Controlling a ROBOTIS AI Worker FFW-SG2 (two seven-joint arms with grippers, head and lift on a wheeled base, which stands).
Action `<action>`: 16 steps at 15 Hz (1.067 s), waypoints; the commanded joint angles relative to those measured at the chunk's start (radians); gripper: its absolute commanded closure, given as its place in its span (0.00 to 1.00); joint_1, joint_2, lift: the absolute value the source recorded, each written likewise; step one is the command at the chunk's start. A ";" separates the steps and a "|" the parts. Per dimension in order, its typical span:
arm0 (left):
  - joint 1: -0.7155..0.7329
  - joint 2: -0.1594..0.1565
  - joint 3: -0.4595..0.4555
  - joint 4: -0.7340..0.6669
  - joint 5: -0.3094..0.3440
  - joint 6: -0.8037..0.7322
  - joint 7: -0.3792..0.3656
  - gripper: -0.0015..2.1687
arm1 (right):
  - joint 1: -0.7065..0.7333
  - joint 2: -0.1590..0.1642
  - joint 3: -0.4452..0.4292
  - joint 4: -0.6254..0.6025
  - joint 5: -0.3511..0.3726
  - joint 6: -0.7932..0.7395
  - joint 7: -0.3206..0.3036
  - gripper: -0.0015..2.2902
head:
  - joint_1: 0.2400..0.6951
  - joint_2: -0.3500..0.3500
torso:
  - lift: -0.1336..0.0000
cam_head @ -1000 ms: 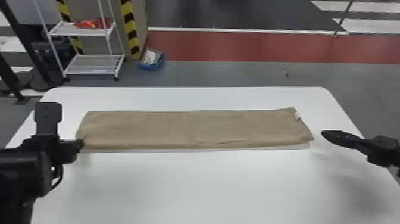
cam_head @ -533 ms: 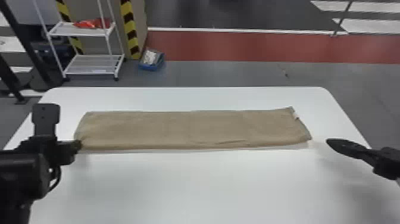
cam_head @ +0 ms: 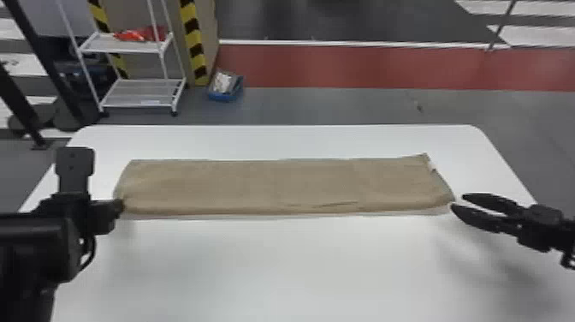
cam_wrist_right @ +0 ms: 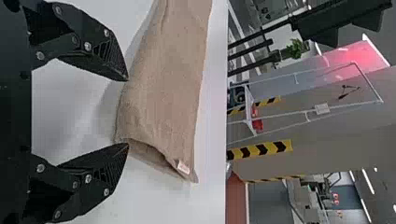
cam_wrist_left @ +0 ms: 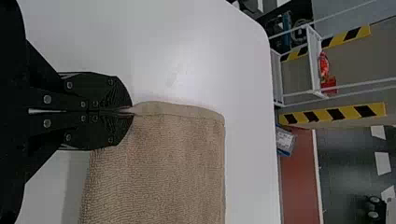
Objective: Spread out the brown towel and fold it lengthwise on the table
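One folded brown towel (cam_head: 278, 184) in the head view, laid in a long strip across a white table (cam_head: 282, 274), with left gripper (cam_head: 122, 205) at its left end and right gripper (cam_head: 458, 201) at its right. In the left wrist view, shows fingers (cam_wrist_left: 114, 91) pinching a towel corner. In the right wrist view, shows fingers (cam_wrist_right: 109, 60) spread wide beside the end bearing a white label (cam_wrist_right: 183, 167).

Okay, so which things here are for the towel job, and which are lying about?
For the job:
- brown towel
- white table under it
- left gripper, shut on the towel
- right gripper, open by the other end

Lying about:
- white rack
- red item on its upper shelf
- blue box on the floor
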 commanded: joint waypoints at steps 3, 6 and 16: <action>0.003 0.001 0.000 0.004 0.000 -0.009 -0.007 0.72 | -0.046 0.039 0.029 0.025 0.063 -0.006 -0.038 0.20 | 1.00 0.55 | 0.07; 0.007 0.001 0.005 0.004 0.000 -0.009 -0.011 0.72 | -0.046 0.042 -0.002 0.025 0.063 -0.018 -0.048 0.20 | 1.00 0.56 | 0.07; 0.002 0.001 -0.005 0.004 0.000 -0.012 -0.010 0.72 | -0.064 0.022 -0.003 0.039 0.083 -0.031 -0.059 0.28 | 1.00 0.51 | 0.07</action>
